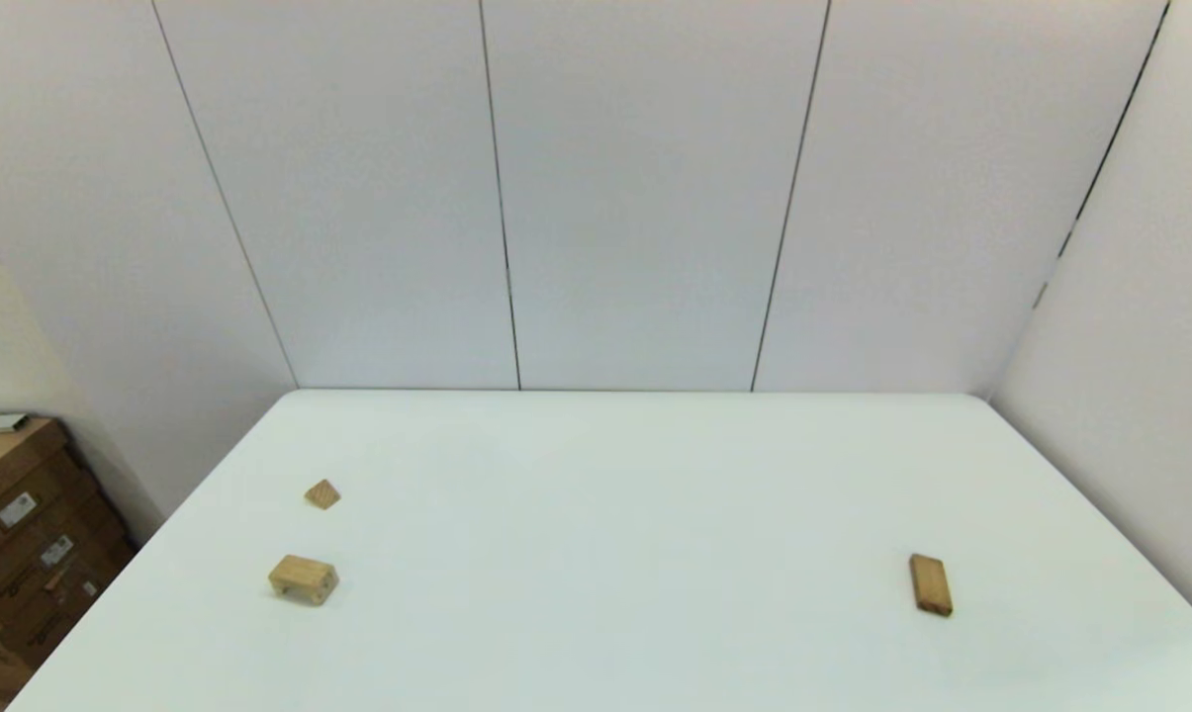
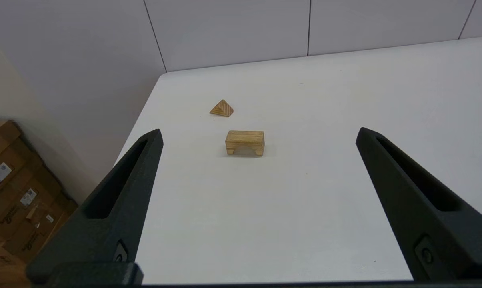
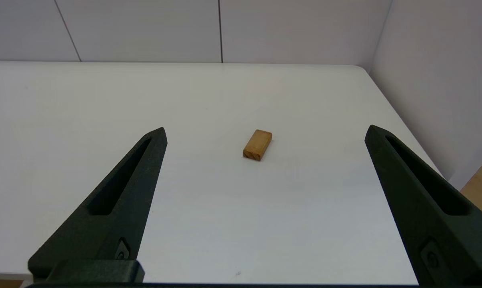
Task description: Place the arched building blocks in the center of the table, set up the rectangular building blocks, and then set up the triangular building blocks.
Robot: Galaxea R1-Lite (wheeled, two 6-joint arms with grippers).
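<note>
The table (image 1: pixel 635 514) is a smooth, plain white top with rounded far corners, standing against pale panelled walls (image 1: pixel 645 198).

The arched block (image 1: pixel 304 579) lies on the robot's left side of the table, near the left edge and towards the front. It is pale wood with visible layered grain, chunky and box-shaped, resting flat with its notch (image 2: pixel 245 150) downward against the table. Its long axis runs roughly left to right across the table.

The wedge (image 1: pixel 322 493) sits just beyond the arched block, farther from the robot, and apart from it. It is small and tan, with striped grain on its sloping faces and its peak upward.

The slab (image 1: pixel 931 583) lies flat on the right side of the table, well apart from the other two. It is darker orange-brown, thin and smooth, with rounded corners. Its long axis runs roughly front to back, slightly angled.

The left gripper (image 2: pixel 259 134) is spread wide and holds nothing, short of the arched block. The right gripper (image 3: pixel 265 132) is likewise spread wide and empty, short of the slab.

Brown cardboard boxes (image 1: pixel 22 554) stand beside the table's left edge.
</note>
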